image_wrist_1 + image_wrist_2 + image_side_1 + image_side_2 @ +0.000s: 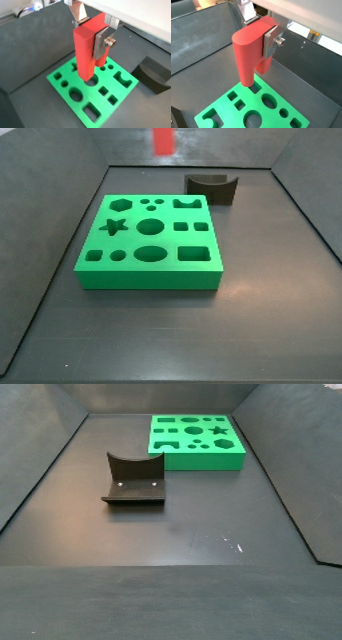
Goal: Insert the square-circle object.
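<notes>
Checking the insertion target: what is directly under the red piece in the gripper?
The gripper holds the red piece above the green board, over its holes. Which hole lies beneath is covered.

Gripper (95,42): two-finger parallel-jaw type, seen close in both wrist views. Fingers (103,44): flat silver metal plates, squared edges, brushed grey finish. One shiny round screw head on outer plate face (278,42). Second plate partly visible, pale silver, tapering (248,11). White housing edge above fingers (133,12). Dark pads not clearly discernible. No cables or markings legible.
</notes>
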Motion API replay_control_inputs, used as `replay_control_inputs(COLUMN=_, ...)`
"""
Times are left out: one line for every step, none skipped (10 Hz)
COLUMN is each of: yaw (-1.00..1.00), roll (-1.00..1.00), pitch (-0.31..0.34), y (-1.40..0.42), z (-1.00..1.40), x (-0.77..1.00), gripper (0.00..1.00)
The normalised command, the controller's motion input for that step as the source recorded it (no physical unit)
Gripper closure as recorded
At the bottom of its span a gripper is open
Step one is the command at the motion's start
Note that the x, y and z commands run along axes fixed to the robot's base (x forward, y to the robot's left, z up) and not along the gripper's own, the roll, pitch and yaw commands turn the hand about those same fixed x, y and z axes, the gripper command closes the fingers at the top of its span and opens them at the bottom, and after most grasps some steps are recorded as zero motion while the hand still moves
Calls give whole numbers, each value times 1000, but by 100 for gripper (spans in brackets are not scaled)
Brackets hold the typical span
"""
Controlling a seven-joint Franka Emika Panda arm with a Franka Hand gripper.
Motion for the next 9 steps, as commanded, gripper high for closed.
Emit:
replay_control_inputs(yaw=-726, roll=-76, pitch=-74, y=14, z=-954, x=-529, gripper=100)
replay_control_inputs(yaw=-809, roll=-66, pitch=-57, y=51, z=-934, x=-429, gripper=100)
replay_control_inputs(yaw=-900, roll=-46, pitch=-20, y=77, z=-866, x=-306, gripper=100)
replay_control_inputs(yaw=-949, roll=-27, pitch=0, y=100, z=-780, x=-251, gripper=100)
replay_control_inputs(yaw=-611, roll=-7, pitch=0, y=-86, z=-800, x=-511, gripper=100)
replay_control_inputs(yaw=-283, roll=-1, pitch=0, y=-403, z=-791, x=-694, gripper=100)
replay_control_inputs(yaw=-183, roll=0, pitch=0, y=-529, z=-720, x=-743, gripper=100)
replay_control_inputs(yaw=-271, roll=0, pitch=-10, y=-454, z=-697, x=-700, gripper=100)
replay_control_inputs(yaw=-814, roll=24, pitch=0, y=-257, z=-300, x=-114, gripper=100)
